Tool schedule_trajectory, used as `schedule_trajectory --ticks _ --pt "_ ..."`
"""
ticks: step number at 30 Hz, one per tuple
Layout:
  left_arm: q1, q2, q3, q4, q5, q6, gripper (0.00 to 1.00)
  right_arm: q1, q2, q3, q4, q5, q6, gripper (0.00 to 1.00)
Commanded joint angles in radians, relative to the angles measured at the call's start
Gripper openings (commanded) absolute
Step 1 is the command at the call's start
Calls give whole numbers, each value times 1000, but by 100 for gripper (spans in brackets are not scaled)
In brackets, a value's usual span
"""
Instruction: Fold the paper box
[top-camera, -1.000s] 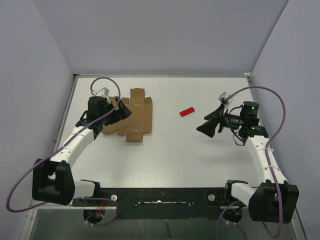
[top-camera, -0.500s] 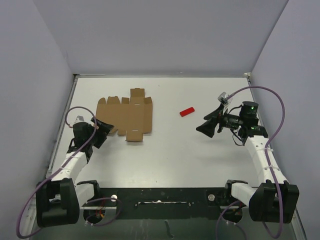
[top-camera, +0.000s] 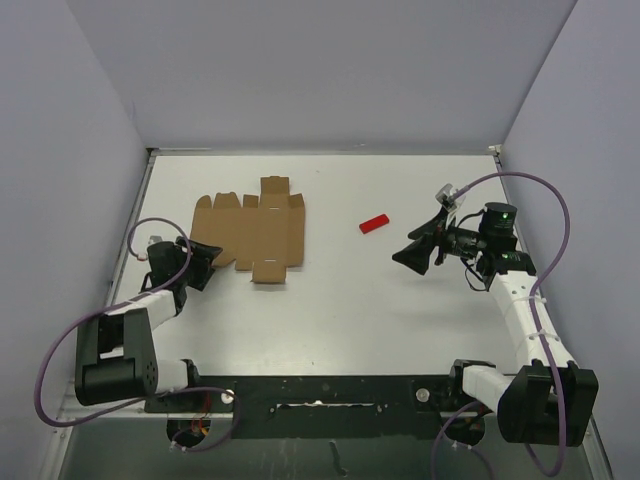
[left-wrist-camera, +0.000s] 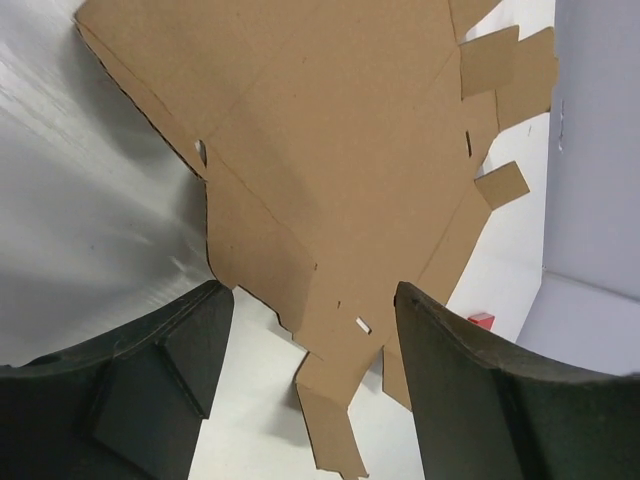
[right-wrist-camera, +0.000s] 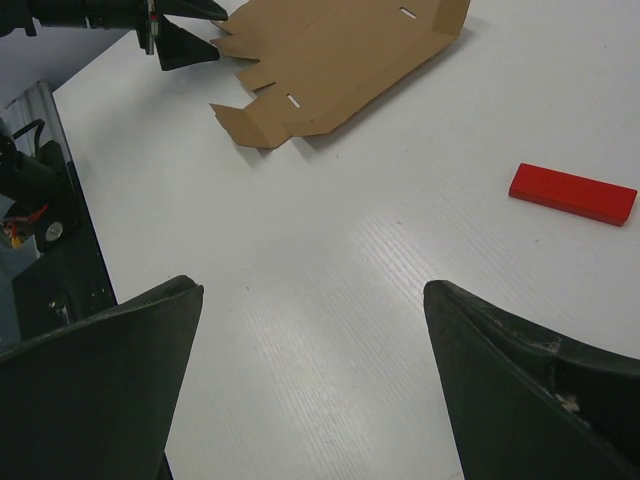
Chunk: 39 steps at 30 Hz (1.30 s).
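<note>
The paper box (top-camera: 255, 228) lies as a flat brown die-cut sheet on the white table, left of centre; its near flap (top-camera: 270, 271) stands up a little. My left gripper (top-camera: 209, 264) is low beside the sheet's near-left corner and points at it. Its jaws are open with nothing between them. In the left wrist view the sheet (left-wrist-camera: 340, 150) spreads out ahead of the gripper (left-wrist-camera: 310, 300), apart from both fingers. My right gripper (top-camera: 405, 252) hangs wide open over bare table on the right, far from the sheet (right-wrist-camera: 330, 50); it is empty (right-wrist-camera: 310, 290).
A small red block (top-camera: 374, 223) lies on the table between the sheet and the right gripper, also visible as the red block (right-wrist-camera: 572, 193) in the right wrist view. Grey walls enclose the table on three sides. A black rail runs along the near edge (top-camera: 320, 385).
My left arm pulled back from over the sheet's left side toward the near-left, uncovering the left flaps. Its jaws have narrowed somewhat. The right arm and the sheet have not moved.
</note>
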Motion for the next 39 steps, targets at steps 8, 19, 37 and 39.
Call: schedule_trajectory --ticks 8,19,37,39 --pt "22 176 25 181 -21 -46 47 11 2 18 35 4 -15 98" --pt "24 207 36 222 16 -36 9 12 0 19 34 7 -17 98" --pt "-46 -148 129 99 278 294 0 12 -9 10 55 -40 -23 98" --pt "-80 -152 156 85 310 340 0 13 -12 7 60 -54 -24 98"
